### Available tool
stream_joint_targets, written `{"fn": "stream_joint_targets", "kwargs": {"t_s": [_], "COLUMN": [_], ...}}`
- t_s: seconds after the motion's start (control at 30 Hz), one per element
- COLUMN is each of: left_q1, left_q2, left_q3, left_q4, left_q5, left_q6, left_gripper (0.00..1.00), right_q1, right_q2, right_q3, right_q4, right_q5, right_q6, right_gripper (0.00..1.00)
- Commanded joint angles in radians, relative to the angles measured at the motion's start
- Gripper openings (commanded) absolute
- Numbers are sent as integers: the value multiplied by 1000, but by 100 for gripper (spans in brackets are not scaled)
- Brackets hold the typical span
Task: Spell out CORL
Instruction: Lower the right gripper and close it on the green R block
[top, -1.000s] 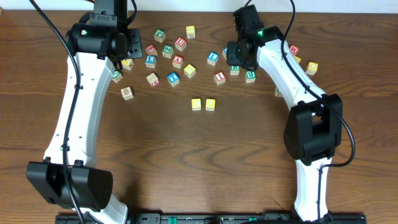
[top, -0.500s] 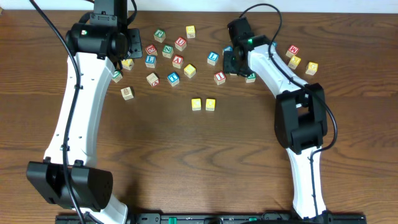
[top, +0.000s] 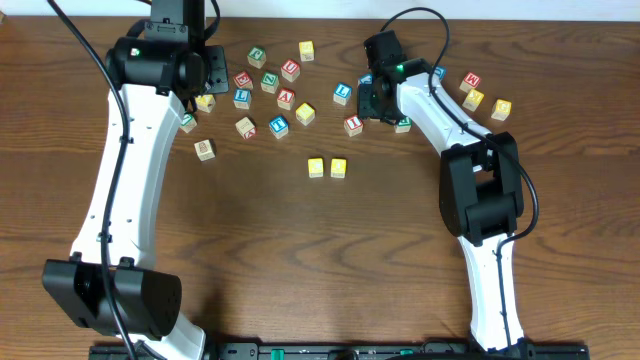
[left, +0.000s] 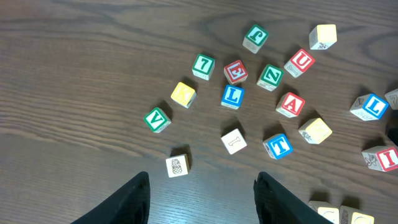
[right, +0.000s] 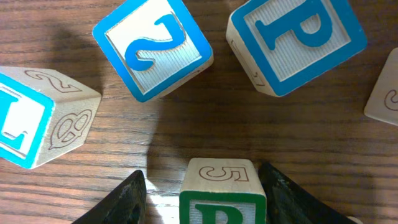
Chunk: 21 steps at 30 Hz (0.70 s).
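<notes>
Two yellow blocks (top: 316, 167) (top: 339, 167) sit side by side at the table's middle. My right gripper (right: 202, 199) is low over the back cluster, open, its fingers on either side of a green-lettered block (right: 222, 193) with a 5 on one side. The left finger stands a little apart from the block. In the overhead view the right gripper (top: 372, 103) hides that block. My left gripper (left: 202, 199) is open and empty, high above the left cluster. A blue L block (left: 232, 96) lies in that cluster, and another blue L block (top: 342, 94) lies next to the right gripper.
Close around the right gripper are a blue 2 block (right: 154, 46), a blue P block (right: 297, 40) and a blue L block (right: 25, 127). A red I block (top: 353, 124) and a green block (top: 402, 124) lie nearby. Several blocks are scattered at the back left.
The right arm's elbow has swung left and inward, and its gripper has shifted slightly left and settled around the green block. The left arm has not moved.
</notes>
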Motion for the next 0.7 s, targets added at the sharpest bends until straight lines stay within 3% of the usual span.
{"fn": "stream_joint_targets", "kwargs": {"t_s": [0.0,0.47,0.67], "left_q1": [2,2,2], "left_q2": [-4,-4,-4], "left_q3": [-8,-8,-8], "left_q4": [-6,-6,-5], "left_q5": [-9,-9,-9], "left_q6": [-5,-5,-5], "left_gripper": [53,53,53], "right_q1": [1,1,1], "right_q2": [27,26,-10], "right_q3": [5,9,15], "right_q4": [5,-14,-30], "right_q5": [-1,-2,-2], "right_q6": [-14,-14,-13], "right_gripper": [50,25,22]}}
